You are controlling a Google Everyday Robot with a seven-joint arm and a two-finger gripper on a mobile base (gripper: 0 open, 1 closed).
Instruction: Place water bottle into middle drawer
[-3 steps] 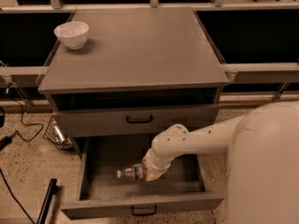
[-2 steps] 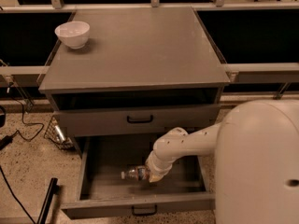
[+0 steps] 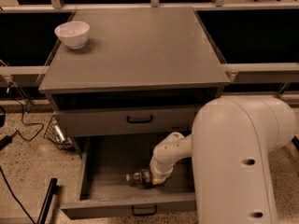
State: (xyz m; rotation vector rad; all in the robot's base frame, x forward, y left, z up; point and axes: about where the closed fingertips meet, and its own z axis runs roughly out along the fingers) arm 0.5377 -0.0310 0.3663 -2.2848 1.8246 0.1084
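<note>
water bottle (image 3: 138, 177) lies in middle drawer (image 3: 108, 162), touching the hand (image 3: 156, 179); its grip unclear

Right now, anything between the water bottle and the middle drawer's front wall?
Nothing: in the camera view only bare drawer floor separates the water bottle from the front wall of the middle drawer. The gripper is at the bottle's base end, inside the drawer.
</note>
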